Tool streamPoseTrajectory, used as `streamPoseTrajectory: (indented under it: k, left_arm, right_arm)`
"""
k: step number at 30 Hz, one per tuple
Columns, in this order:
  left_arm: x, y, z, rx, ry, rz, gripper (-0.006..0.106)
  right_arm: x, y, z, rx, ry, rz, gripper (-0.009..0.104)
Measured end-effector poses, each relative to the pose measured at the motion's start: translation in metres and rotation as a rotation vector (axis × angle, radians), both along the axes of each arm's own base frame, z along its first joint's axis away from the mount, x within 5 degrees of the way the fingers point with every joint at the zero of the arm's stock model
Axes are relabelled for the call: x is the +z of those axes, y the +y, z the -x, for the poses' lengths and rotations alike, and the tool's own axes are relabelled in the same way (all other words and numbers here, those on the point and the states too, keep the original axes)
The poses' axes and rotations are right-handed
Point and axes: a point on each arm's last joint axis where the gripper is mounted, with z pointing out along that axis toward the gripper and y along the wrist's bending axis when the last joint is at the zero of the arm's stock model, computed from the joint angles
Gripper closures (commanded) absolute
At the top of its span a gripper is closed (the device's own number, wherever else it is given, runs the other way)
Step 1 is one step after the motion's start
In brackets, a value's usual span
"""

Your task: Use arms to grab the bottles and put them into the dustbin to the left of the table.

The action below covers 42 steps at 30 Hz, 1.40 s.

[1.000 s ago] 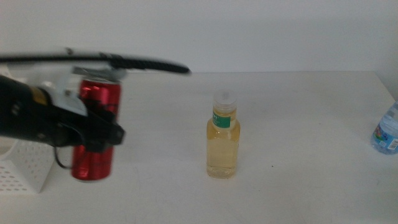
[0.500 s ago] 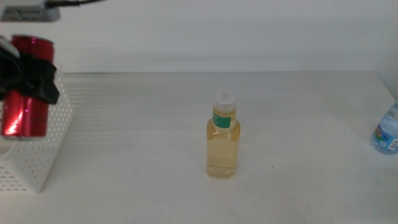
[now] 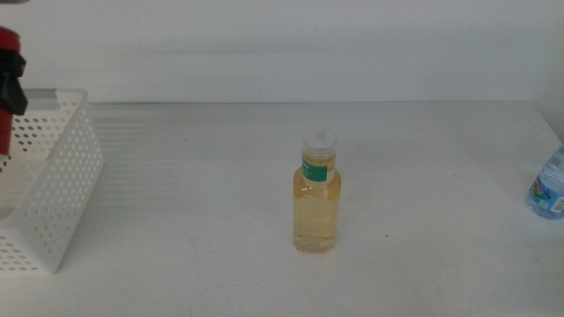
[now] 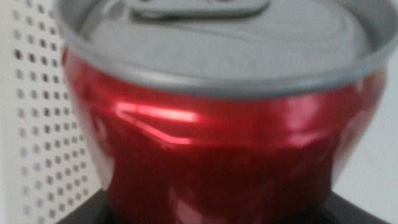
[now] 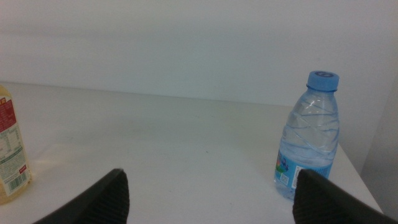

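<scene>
Left wrist view: left tool (image 4: pixel 211 214) grips unmarked red can (image 4: pixel 217 155); labels unreadable.

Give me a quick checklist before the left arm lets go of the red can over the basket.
1. Can held: red can sits between the left gripper fingers. Ok.
2. Can above the white basket: it is at the middle view's left edge, over the basket side, mostly cut off. Cannot tell.
3. Basket inside free: hidden by its wall. Cannot tell.
4. Yellow bottle upright, mid-table, apart from the basket. Ok.
5. Right gripper waits open, on the table's right side, beside the upright water bottle, not touching it. Ok.
</scene>
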Motion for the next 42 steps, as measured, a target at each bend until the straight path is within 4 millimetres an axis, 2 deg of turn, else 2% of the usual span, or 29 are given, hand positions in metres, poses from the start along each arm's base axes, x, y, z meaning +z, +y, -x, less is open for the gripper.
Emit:
streamPoseTrajectory:
  k: [10,14,23,32,42]
  left_arm:
    - [-0.042,0.048,-0.028,0.043,0.102,-0.014,0.105]
    - [-0.061,0.059,-0.036,0.060,0.146,-0.001,0.105]
    - [-0.112,0.066,-0.056,0.056,0.255,0.034,0.105]
    - [-0.152,0.068,-0.068,0.054,0.323,0.063,0.105]
    - [-0.180,0.066,-0.076,0.045,0.365,0.085,0.105]
  right_arm:
    - [0.000,0.000,0.000,0.000,0.000,0.000,0.012]
    - [0.000,0.000,0.000,0.000,0.000,0.000,0.012]
    - [0.000,0.000,0.000,0.000,0.000,0.000,0.012]
    - [0.000,0.000,0.000,0.000,0.000,0.000,0.012]
    - [0.000,0.000,0.000,0.000,0.000,0.000,0.012]
